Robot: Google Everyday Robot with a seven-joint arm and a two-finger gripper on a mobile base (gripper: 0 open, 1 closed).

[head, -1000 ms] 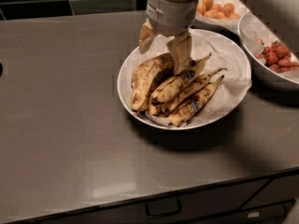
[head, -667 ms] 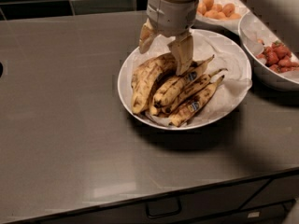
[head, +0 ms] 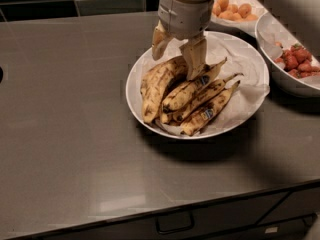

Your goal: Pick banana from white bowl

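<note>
spread jaws straddle the banana [head: 159,86] top, over the white bowl [head: 132,96].

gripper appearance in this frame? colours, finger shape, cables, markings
The gripper, over the back of the white bowl, has a pale grey, rounded wrist housing with panel seams. Its two fingers are tan, flat and tapering, set apart. No cables or markings show.
</note>
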